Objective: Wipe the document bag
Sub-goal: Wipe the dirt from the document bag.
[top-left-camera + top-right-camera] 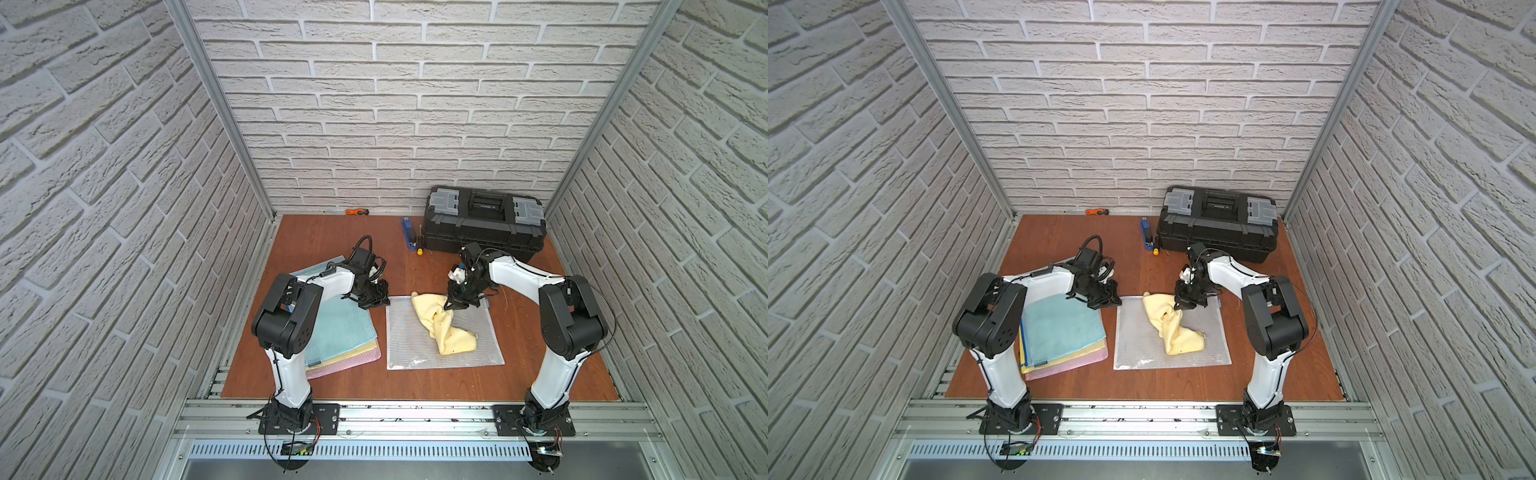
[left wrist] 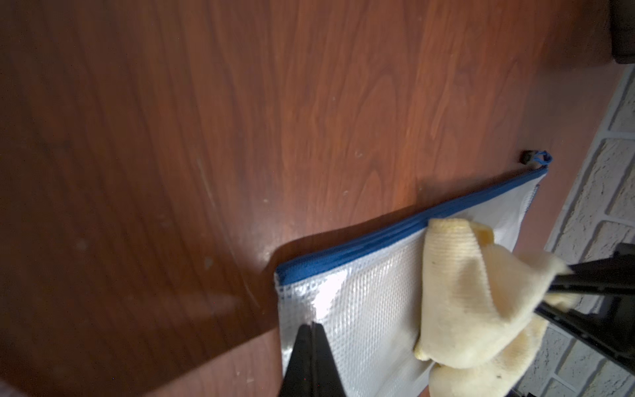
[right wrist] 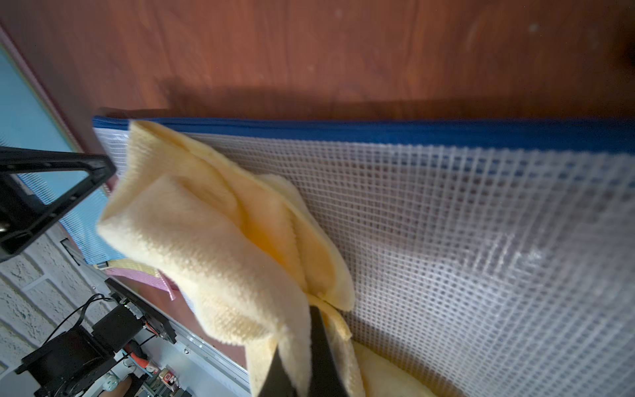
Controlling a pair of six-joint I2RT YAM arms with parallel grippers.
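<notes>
The document bag [image 1: 444, 353] [image 1: 1183, 353] is clear mesh with a blue zip edge and lies flat mid-table. A crumpled yellow cloth [image 1: 440, 328] [image 1: 1173, 328] lies across it. My right gripper [image 1: 451, 307] [image 1: 1179, 306] is shut on the cloth's far end, near the zip edge. In the right wrist view the cloth [image 3: 206, 240] wraps the right gripper [image 3: 311, 309] over the mesh bag [image 3: 481, 223]. My left gripper [image 1: 376, 302] [image 1: 1106, 301] is shut and holds nothing. Its tips are at the bag's far left corner. The left wrist view shows the left gripper [image 2: 311, 326] over the bag [image 2: 360, 302], beside the cloth [image 2: 460, 292].
A stack of teal, yellow and pink mesh bags [image 1: 340, 332] lies left of the document bag, partly under my left arm. A black toolbox [image 1: 486, 220] stands at the back right. A blue tool [image 1: 408, 232] lies beside it, and an orange screwdriver [image 1: 357, 212] lies by the back wall.
</notes>
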